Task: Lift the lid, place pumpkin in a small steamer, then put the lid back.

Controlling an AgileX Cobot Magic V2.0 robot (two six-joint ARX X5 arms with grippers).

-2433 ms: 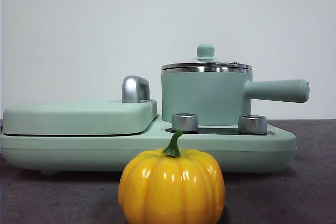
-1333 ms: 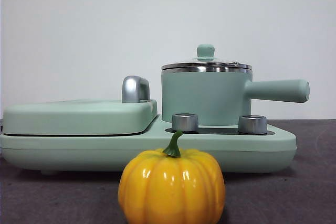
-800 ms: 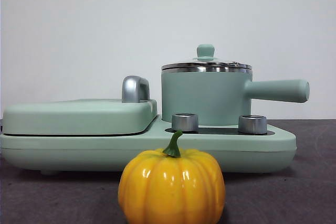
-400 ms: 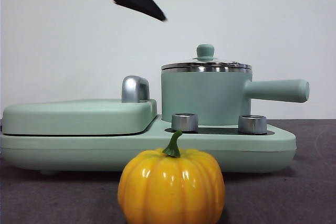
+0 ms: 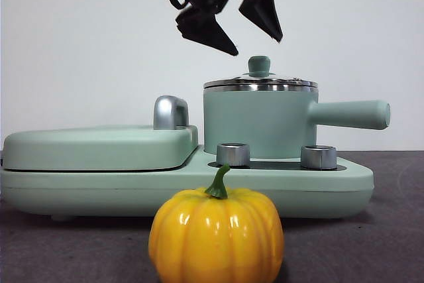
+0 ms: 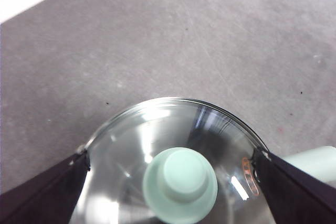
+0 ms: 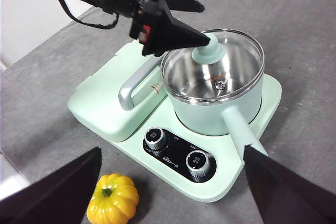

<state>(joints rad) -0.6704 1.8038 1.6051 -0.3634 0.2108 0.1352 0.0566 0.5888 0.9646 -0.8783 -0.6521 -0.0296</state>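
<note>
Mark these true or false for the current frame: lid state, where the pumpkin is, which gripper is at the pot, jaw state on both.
1. The lid sits on the small steamer. True.
2. The pumpkin is inside the small steamer. False: it stands on the table in front of the appliance base.
3. The left gripper hovers just above the lid's knob with its jaws open. True.
4. The left gripper has clamped the knob. False: the jaws are spread to either side of it, not touching.
5. The right gripper holds the pumpkin. False: it is open and high above the table, holding nothing.
</note>
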